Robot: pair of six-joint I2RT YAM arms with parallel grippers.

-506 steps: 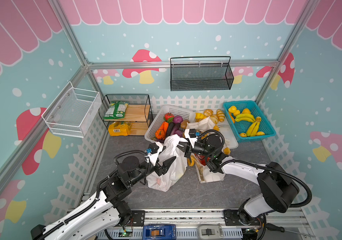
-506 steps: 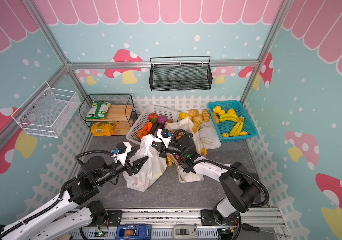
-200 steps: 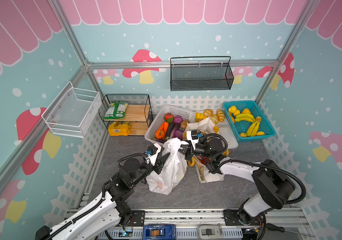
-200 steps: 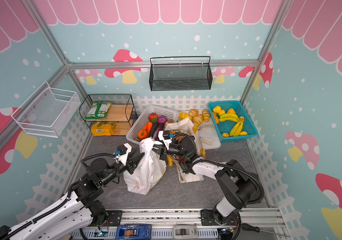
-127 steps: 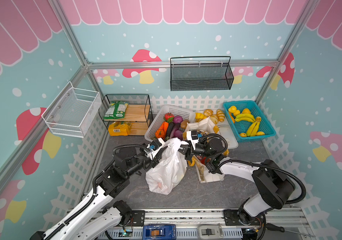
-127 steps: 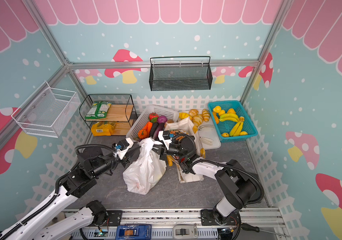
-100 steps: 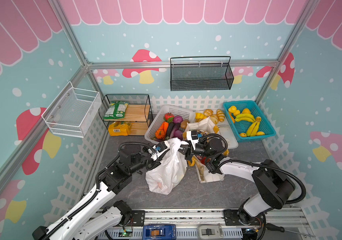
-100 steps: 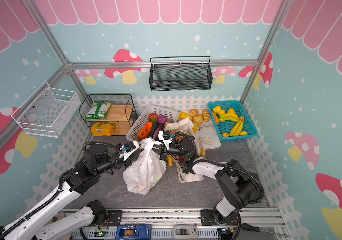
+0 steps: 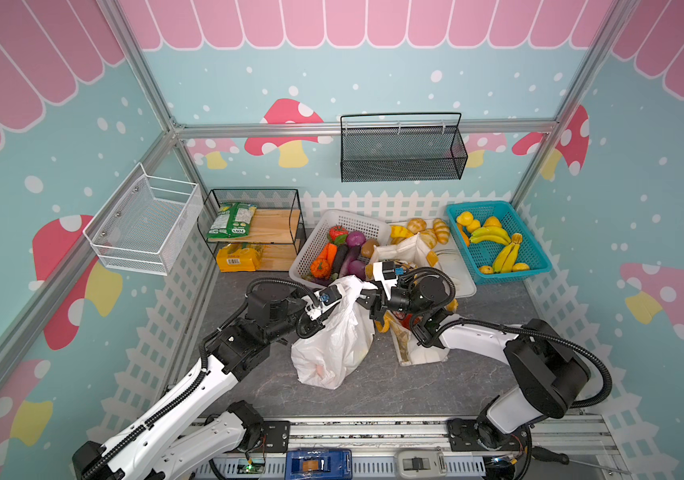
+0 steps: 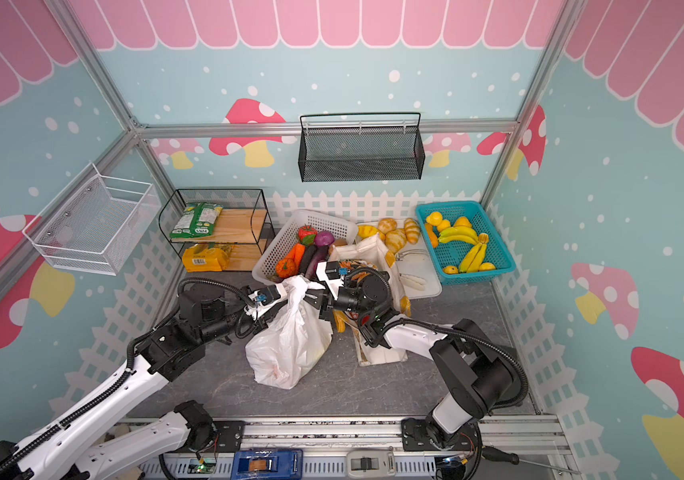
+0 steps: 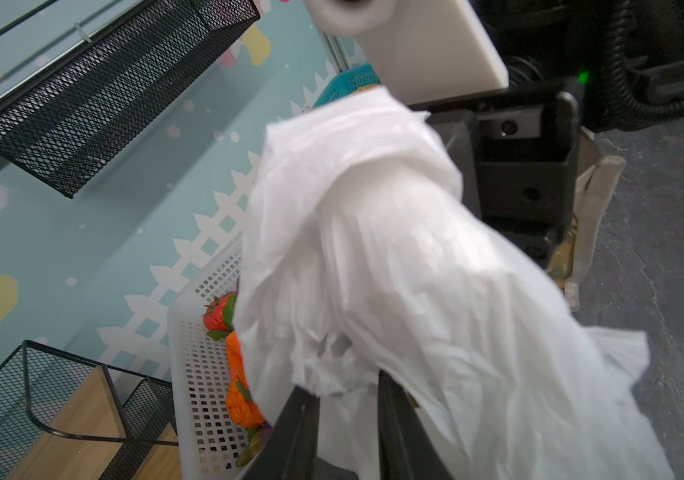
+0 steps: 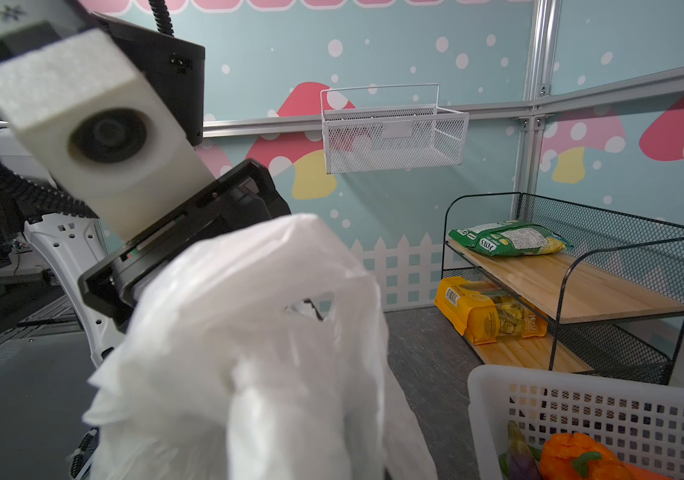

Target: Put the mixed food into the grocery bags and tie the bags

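White carrier bag (image 9: 334,336), contents indistinct inside

1. Walls (image 9: 249,75): teal, white-dotted, mushroom motifs, pink scalloped border at the top.
2. Floor (image 9: 373,395): dark grey, stone-patterned, lower centre.
3. White picket fence trim (image 9: 373,204): along the wall foot.
4. Aluminium frame post (image 9: 143,75): upper left corner.
5. Black mesh wall basket (image 9: 402,158): upper centre.
6. White wire wall basket (image 9: 145,224): left.
7. Black wire two-tier shelf (image 9: 278,226): wooden boards, centre left.
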